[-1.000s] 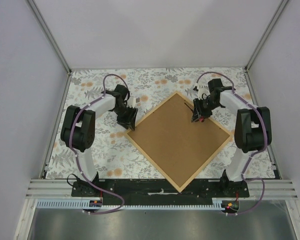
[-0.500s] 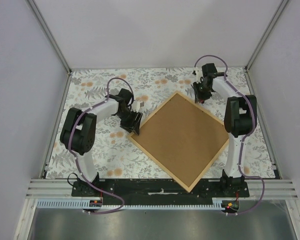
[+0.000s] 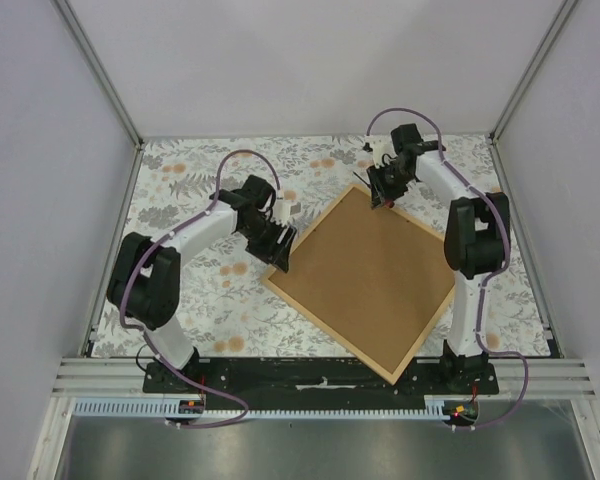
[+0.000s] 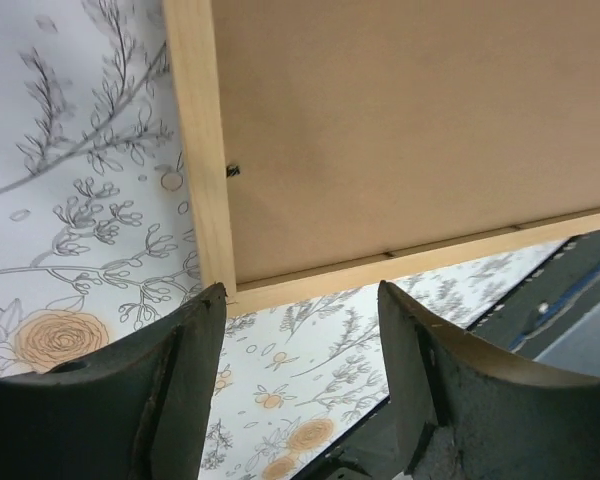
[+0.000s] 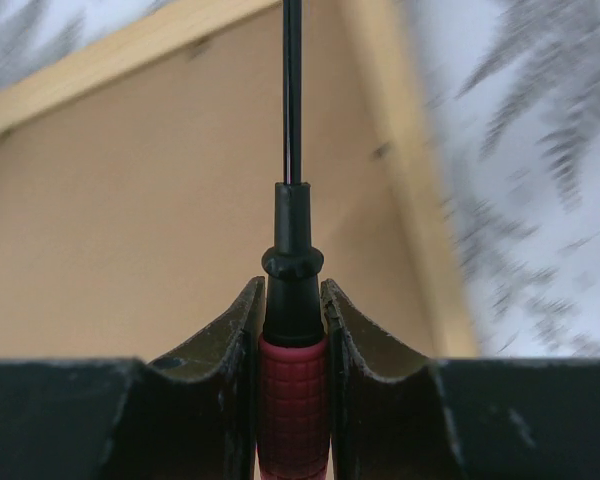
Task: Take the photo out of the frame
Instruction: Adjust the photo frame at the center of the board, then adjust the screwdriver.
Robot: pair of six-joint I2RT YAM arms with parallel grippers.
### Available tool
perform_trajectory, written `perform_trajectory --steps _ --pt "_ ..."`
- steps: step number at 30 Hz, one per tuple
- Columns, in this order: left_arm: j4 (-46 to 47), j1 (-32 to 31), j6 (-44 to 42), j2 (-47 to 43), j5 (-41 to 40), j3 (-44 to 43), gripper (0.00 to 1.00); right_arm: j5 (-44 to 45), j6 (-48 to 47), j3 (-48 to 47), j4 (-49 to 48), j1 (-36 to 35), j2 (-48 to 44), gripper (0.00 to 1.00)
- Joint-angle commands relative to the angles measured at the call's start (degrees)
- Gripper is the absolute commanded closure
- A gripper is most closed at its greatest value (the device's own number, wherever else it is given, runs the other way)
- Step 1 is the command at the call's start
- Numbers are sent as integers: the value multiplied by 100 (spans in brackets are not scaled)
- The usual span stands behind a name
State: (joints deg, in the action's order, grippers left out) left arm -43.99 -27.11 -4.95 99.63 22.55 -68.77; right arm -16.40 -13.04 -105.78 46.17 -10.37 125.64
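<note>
The frame (image 3: 365,275) lies face down on the worktop (image 3: 200,300), turned so that its corners point like a diamond, one toward the arm bases and one toward the far edge. Its upturned back is a flat, plain brown board, matte and even in colour, bordered all round by thin strips of light-tan wood that meet at square corners. In the left wrist view a small dark clip (image 4: 232,170) sits where the board meets one strip, and a fine seam runs along the inner edge of the other strip. The photo cannot be seen, since the frame's front faces the floral cloth of grey leaves and orange blooms. The left end effector (image 3: 280,250) stands at the frame's left corner with its jaws wide and nothing between them. The right end effector (image 3: 380,190) is at the far corner, clamped narrowly on a screwdriver (image 5: 292,250) with a red ribbed grip, a black collar and a thin dark shaft that runs out over the board toward that corner.
</note>
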Motion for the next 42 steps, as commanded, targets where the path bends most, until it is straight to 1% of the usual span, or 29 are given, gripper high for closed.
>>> perform_trajectory --steps 1,3,6,7,8,10,11,13,15,19,21,24,26,28,31,33,35,36,37,38,39,41,42 --pt "-49 372 -93 -655 777 -942 30 -1907 -918 1012 681 -26 -1769 100" --pt "-22 531 -382 -778 1223 -1469 28 -2444 -1331 1444 1006 -140 -2384 100" --pt "-162 523 -962 -735 2075 -2322 23 -2999 -1990 1770 1691 -491 -2904 100" --pt "-259 497 -1094 -665 2444 -2586 18 -3122 -2192 1902 1824 -657 -3071 100" --pt "-373 427 -1226 -560 2595 -2884 12 -3254 -2299 2025 1903 -833 -3194 100" --pt "-662 286 -1490 -341 2903 -3359 11 -3378 -2431 2253 1948 -1185 -3440 100" --pt "-829 216 -1639 -200 3000 -3571 11 -3465 -2466 2298 1966 -1291 -3502 100" --pt "-1338 119 -2008 20 3447 -3844 10 -3711 -2580 2307 2105 -1432 -3529 100" --pt "-1760 -21 -2395 135 3703 -3916 10 -3896 -2730 2272 2255 -1441 -3494 100" --pt "-2551 -320 -3159 197 3959 -3688 10 -4028 -2950 2316 2379 -1450 -3398 100" --pt "-2720 -391 -3345 223 3959 -3530 10 -4064 -3055 2307 2431 -1433 -3319 100" --pt "-2712 -479 -3460 197 3872 -3231 10 -4125 -3169 2307 2493 -1433 -3266 100" --pt "-2677 -514 -3460 232 3828 -3108 13 -4125 -3170 2290 2493 -1441 -3248 100" --pt "-2598 -558 -3390 276 3810 -3063 18 -4117 -3152 2272 2484 -1450 -3257 100" --pt "-2440 -663 -3215 320 3705 -3063 30 -4038 -3038 2237 2441 -1441 -3160 100" --pt "-2299 -733 -3057 363 3582 -3063 43 -4002 -2950 2237 2362 -1441 -3125 100" --pt "-2211 -787 -2959 399 3502 -3072 53 -3941 -2863 2246 2300 -1441 -3116 100" --pt "-2158 -813 -2881 425 3459 -3072 63 -3897 -2793 2254 2213 -1441 -3134 100" --pt "-2080 -830 -2802 451 3406 -3081 75 -3845 -2714 2263 2151 -1441 -3134 100" --pt "-2044 -848 -2714 486 3345 -3072 91 -3801 -2643 2272 2055 -1441 -3169 100" --pt "-1983 -857 -2661 504 3301 -3072 98 -3783 -2547 2298 1958 -1441 -3212 96" --pt "-1764 -848 -2442 487 3274 -2950 98 -3809 -2371 2360 1738 -1415 -3361 79" --pt "-1562 -831 -2301 443 3291 -2836 98 -3861 -2248 2395 1624 -1380 -3449 68"
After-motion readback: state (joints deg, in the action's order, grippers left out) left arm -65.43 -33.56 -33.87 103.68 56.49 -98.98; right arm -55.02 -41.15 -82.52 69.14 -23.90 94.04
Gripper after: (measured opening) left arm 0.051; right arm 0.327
